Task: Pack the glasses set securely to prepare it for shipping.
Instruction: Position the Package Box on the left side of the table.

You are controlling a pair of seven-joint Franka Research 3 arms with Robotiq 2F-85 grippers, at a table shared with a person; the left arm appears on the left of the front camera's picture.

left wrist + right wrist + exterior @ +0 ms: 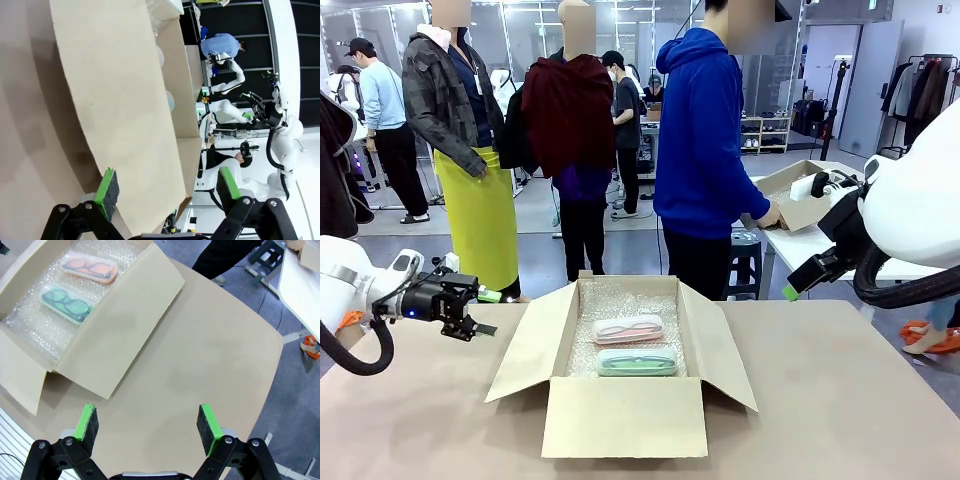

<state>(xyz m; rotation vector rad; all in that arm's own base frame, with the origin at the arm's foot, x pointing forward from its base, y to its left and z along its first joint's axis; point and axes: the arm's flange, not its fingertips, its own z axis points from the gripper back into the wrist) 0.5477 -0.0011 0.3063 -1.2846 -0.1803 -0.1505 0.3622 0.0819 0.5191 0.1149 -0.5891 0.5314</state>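
Bubble-wrap-lined cardboard box point(625, 415) (flaps open) holds two oblong cases point(628, 329).

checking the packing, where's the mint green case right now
In the front view the mint green case lies on bubble wrap inside the open cardboard box, just nearer the robot than the pink case.

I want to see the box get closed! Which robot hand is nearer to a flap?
Probably the left hand: it hovers open right beside the box's left flap. The right hand, also open, hangs high over bare table.

Both arms apart, jaws wide, empty.
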